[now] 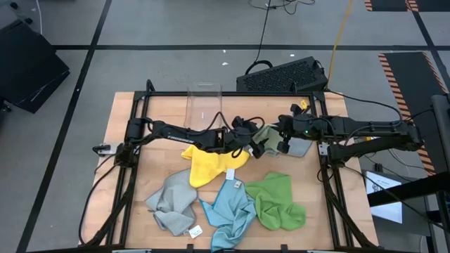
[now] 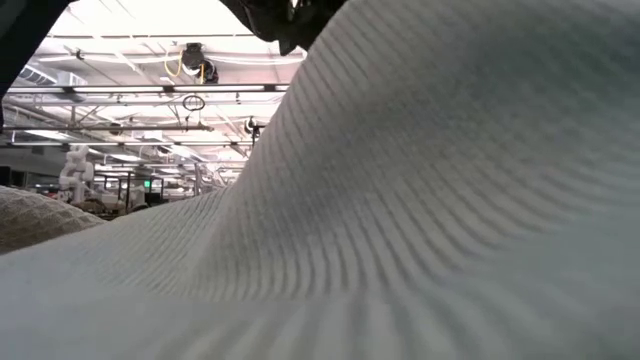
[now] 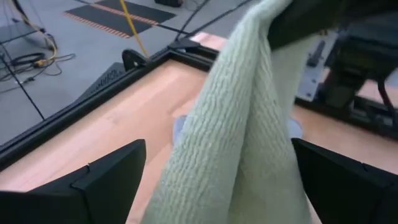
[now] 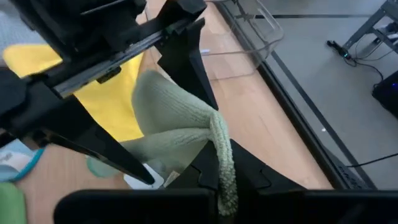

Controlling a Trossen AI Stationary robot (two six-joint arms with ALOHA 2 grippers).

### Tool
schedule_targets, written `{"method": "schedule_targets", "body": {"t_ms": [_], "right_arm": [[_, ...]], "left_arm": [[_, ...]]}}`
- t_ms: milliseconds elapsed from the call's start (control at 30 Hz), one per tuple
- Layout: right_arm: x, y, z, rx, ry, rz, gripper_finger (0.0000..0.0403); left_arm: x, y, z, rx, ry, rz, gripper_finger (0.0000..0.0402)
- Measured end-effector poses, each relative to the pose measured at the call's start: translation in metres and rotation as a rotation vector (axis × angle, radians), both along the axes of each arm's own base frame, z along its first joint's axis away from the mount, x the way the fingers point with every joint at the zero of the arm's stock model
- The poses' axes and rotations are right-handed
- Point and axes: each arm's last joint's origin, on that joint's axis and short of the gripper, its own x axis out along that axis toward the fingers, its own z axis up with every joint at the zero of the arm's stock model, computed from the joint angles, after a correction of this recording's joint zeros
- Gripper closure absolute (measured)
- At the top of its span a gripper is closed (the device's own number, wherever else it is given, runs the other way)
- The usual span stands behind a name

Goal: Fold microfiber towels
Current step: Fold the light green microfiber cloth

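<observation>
Right now the pale green towel (image 1: 266,135) hangs off the surface (image 1: 162,158), bunched and draped, just beside the yellow towel (image 1: 206,163) on the side toward the right arm. The right claw (image 1: 284,138) is clamped shut on one edge of it; in the right wrist view the cloth (image 4: 180,124) trails down from that pinch in a narrow, twisted strip. The left claw (image 1: 242,143) stands fully open right at the pale green towel, and in the left wrist view its two dark fingers (image 3: 106,180) sit on either side of the hanging fabric (image 3: 236,130) without visibly pressing it. The main risk is that the left claw closes on a rolled bundle instead of a single corner, which would give a crooked, doubled fold. A second risk is that the thin pinch in the right claw slips if the arms pull apart too briskly, dropping the cloth. The two arms are also very close together over the pale green towel, so a small misjudgement could knock them against each other. The yellow towel lies just under the left arm and could be snagged and dragged along. Farther from the pale green towel, on the near part of the surface, a grey towel (image 1: 171,202), the light blue towel (image 1: 228,211) and the bright green towel (image 1: 276,202) lie crumpled, none yet folded.
</observation>
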Motion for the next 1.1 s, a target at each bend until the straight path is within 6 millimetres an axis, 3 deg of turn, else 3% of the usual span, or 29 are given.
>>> {"method": "schedule_targets", "body": {"t_ms": [300,600,767,1100], "right_arm": [[0.000,0.000,0.000,0.006,-0.006,-0.009,0.0396],[0.000,0.000,0.000,0.011,-0.008,-0.012,0.0396],[-0.001,0.000,0.001,0.027,-0.021,-0.020,0.0396],[-0.006,0.000,0.002,0.029,-0.012,-0.021,0.0396]], "left_arm": [[-0.005,0.002,-0.013,0.005,0.135,0.021,0.0022],[-0.006,-0.001,-0.014,0.019,0.151,0.012,0.0153],[-0.007,-0.003,-0.015,0.021,0.166,0.010,0.0203],[-0.011,-0.009,-0.008,0.025,0.179,0.008,0.0215]]}}
